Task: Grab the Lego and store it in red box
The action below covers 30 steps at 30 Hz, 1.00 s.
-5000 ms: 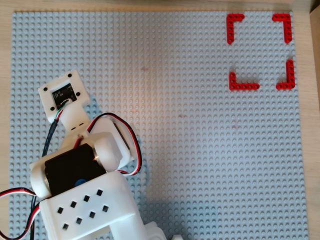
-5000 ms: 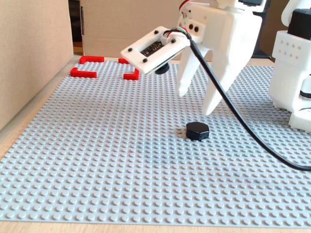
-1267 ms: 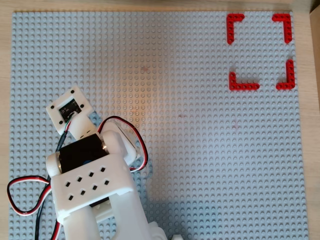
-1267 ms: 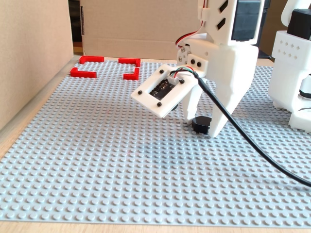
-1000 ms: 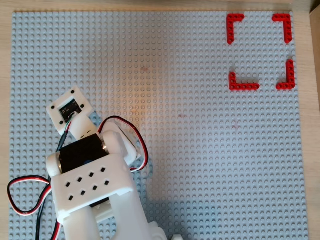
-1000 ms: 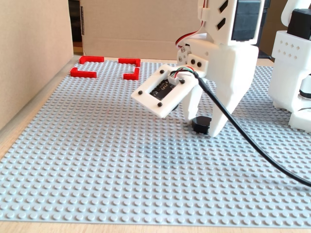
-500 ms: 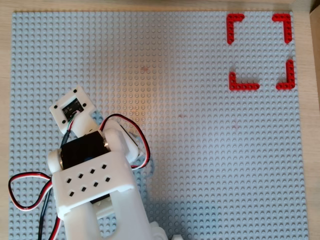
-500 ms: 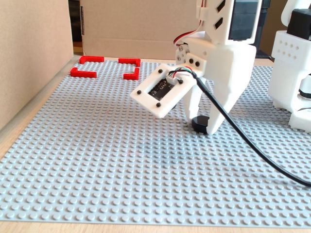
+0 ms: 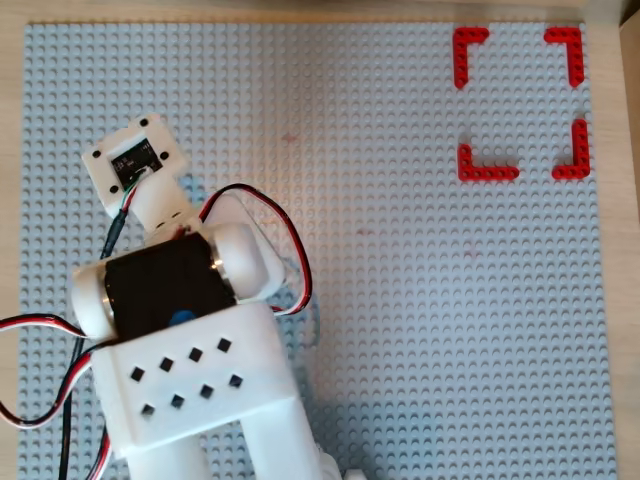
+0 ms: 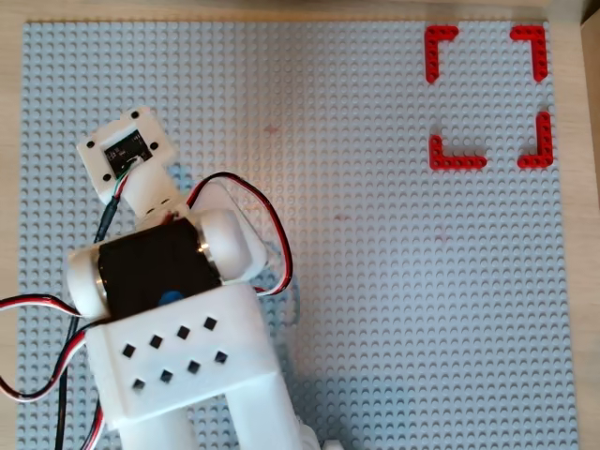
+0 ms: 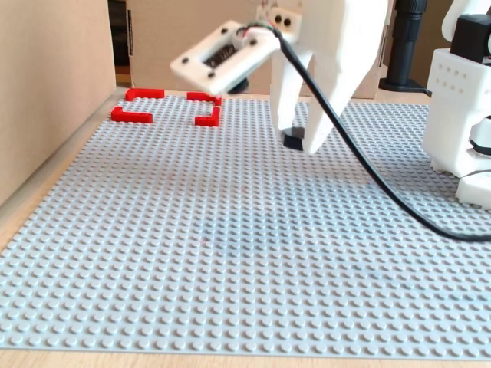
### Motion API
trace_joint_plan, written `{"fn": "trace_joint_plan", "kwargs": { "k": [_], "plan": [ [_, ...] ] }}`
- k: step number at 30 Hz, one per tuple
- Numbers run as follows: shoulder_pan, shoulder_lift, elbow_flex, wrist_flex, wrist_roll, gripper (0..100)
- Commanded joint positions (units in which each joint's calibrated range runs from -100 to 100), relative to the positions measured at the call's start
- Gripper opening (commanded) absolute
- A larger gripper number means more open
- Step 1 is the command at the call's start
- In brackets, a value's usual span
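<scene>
In the fixed view the pincer [image 11: 301, 140] is hanging above the grey baseplate [image 11: 230, 253] with its two white fingers [image 11: 285, 96] nearly closed on the Lego [image 11: 292, 139] — the small black piece is sitting clamped between the fingertips, clear of the studs. The red box [image 11: 166, 106] is lying well apart from it, far back on the left of the baseplate near the cardboard wall [image 11: 46, 84]. In both overhead views the arm's white body [image 9: 185, 385] is covering the pincer and the Lego entirely — only the red box [image 9: 520, 100] is showing, at the upper right.
</scene>
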Motion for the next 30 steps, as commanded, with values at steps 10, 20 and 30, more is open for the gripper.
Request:
{"fn": "trace_joint_plan", "kwargs": {
  "k": [10, 20, 30],
  "plan": [
    [26.1, -14.1, -11.1, -3.4, -4.0, 9],
    [31.2, -12.0, -10.4, -12.1, -12.2, 9],
    [31.4, 5.7, -12.2, -19.7, -15.2, 9]
  ]
}}
